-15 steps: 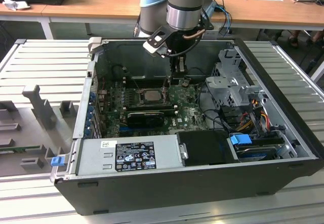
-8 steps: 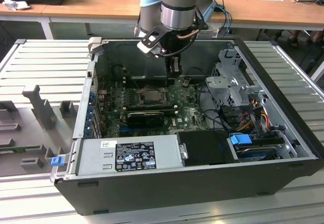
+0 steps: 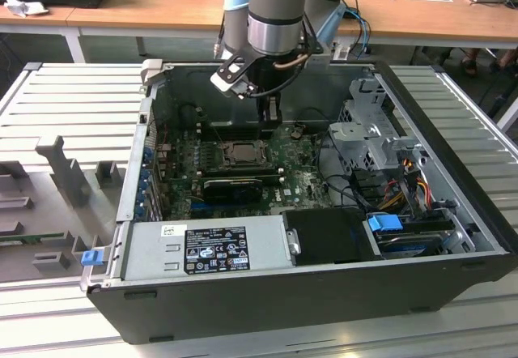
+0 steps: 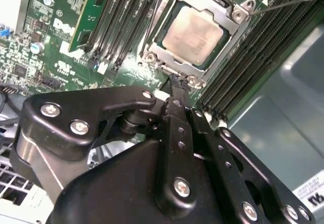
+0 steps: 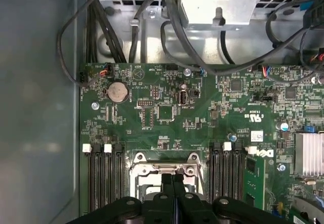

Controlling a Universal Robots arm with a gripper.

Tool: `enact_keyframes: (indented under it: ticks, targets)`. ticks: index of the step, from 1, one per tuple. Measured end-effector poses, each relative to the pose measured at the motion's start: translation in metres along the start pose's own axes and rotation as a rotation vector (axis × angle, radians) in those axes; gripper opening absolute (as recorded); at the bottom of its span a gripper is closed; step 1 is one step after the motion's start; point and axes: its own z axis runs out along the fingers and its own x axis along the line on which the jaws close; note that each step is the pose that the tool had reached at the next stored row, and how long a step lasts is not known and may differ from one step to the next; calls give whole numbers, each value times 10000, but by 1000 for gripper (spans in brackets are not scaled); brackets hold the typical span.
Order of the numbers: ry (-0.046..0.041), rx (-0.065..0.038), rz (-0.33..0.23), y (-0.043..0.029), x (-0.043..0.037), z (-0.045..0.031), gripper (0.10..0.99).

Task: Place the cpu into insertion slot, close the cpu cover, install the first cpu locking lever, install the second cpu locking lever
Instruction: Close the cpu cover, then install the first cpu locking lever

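The cpu (image 4: 192, 34) lies flat in the insertion slot (image 4: 150, 57) on the green board, its pale metal top showing through the window of the cpu cover (image 4: 234, 25), which is folded down over it. A thin metal lever rod (image 4: 288, 0) sticks out past one corner of the socket. My gripper (image 4: 177, 82) is shut, fingers pressed together with nothing seen between them. Its tips sit at the socket's edge, beside the cover's tab. In the first wrist view the gripper (image 5: 172, 179) hangs over the socket frame (image 5: 144, 169). In the exterior view the gripper (image 3: 269, 117) is just behind the cpu (image 3: 241, 154).
Black memory slots (image 4: 126, 26) flank the socket on both sides. A long black card (image 3: 232, 186) lies in front of it. The power supply (image 3: 206, 249), drive cage (image 3: 372, 131) and loose cables (image 5: 172, 26) crowd the case. The case wall (image 4: 283, 107) stands close by.
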Motion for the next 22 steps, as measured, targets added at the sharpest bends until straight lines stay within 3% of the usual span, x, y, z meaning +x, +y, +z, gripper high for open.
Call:
enact_keyframes:
  ticks: [9, 17, 22]
  targets:
    - [11, -9, -493, -196, -5, 81, 106]
    - [14, -11, -547, -352, -4, 83, 106]
    - [11, -9, -547, -399, -4, 76, 106]
